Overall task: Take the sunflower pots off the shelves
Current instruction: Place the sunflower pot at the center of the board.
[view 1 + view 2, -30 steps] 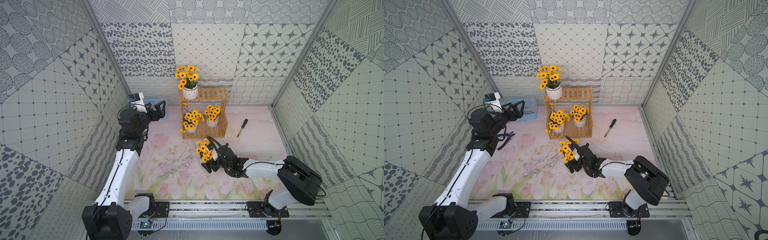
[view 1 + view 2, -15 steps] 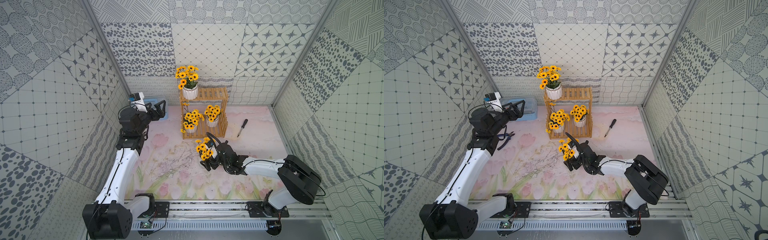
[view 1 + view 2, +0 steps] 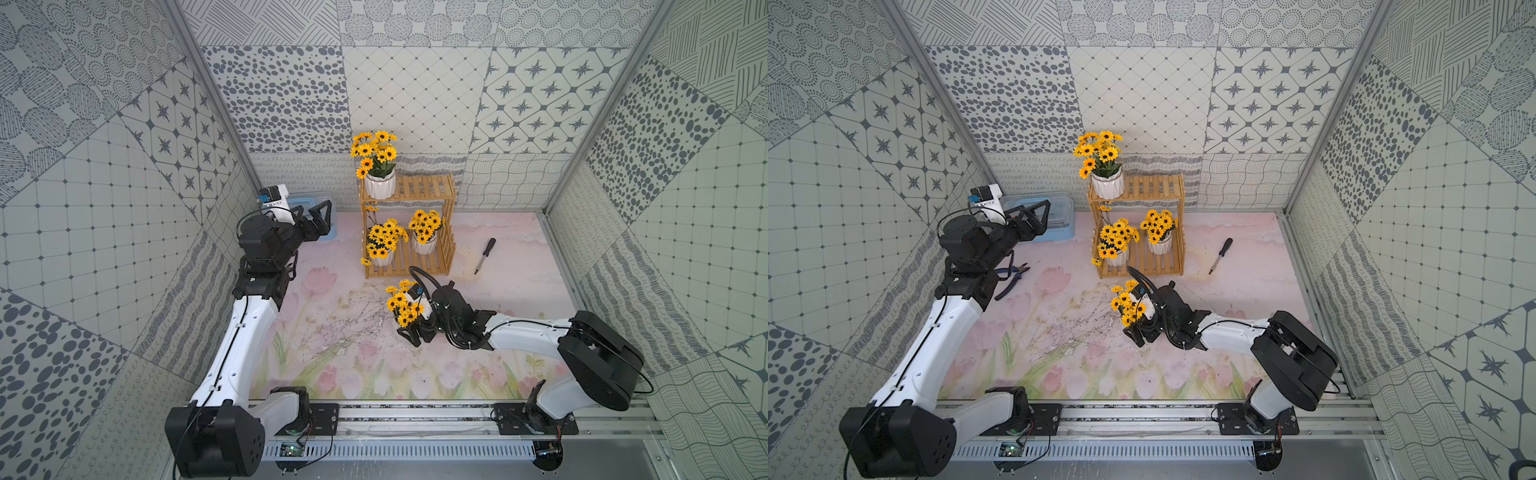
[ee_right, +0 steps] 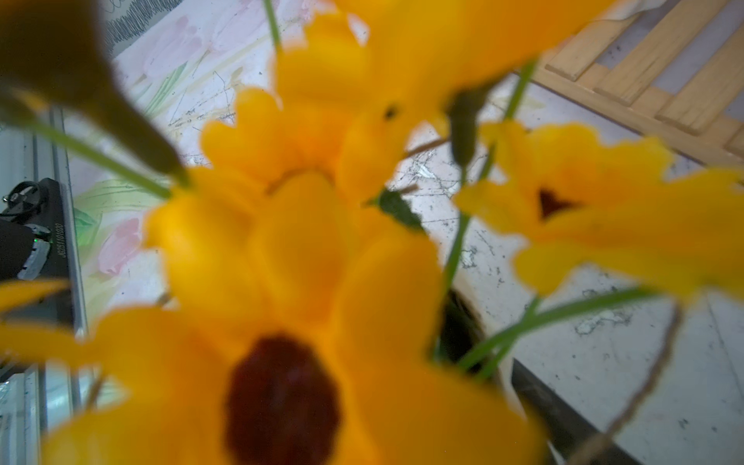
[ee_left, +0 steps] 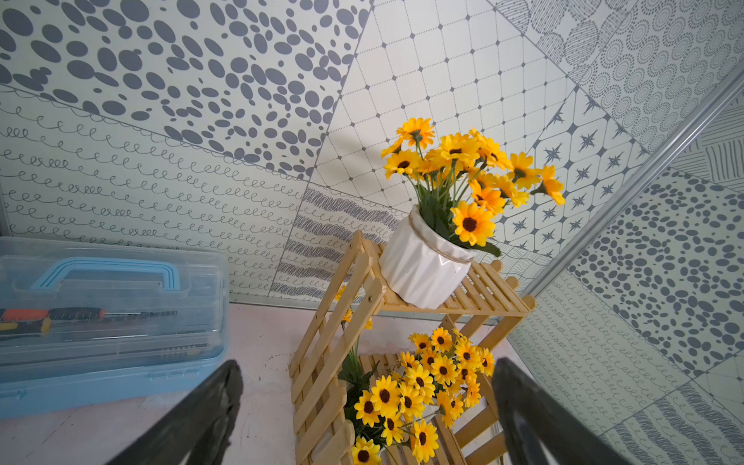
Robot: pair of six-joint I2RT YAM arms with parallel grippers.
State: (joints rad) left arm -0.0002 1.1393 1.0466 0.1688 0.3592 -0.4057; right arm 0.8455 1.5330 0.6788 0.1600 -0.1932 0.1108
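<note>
Pink tulip-print tabletop [image 3: 498, 299] carried one white ribbed ceramic sunflower pot [image 3: 400, 306], near the two-tier wooden slatted shelves [image 3: 424, 189] where three matching pots [image 3: 379, 185] [image 3: 381, 255] [image 3: 424, 243] stood. The right jaws stood spread wide around it, the left jaws open, empty. I feared withdrawal snagging blooms, tipping it.

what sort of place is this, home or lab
Probably a robot test cell: grey-and-white patterned panel walls box in a tulip-printed mat, and two white-and-black robot arms stand on an aluminium rail.
</note>
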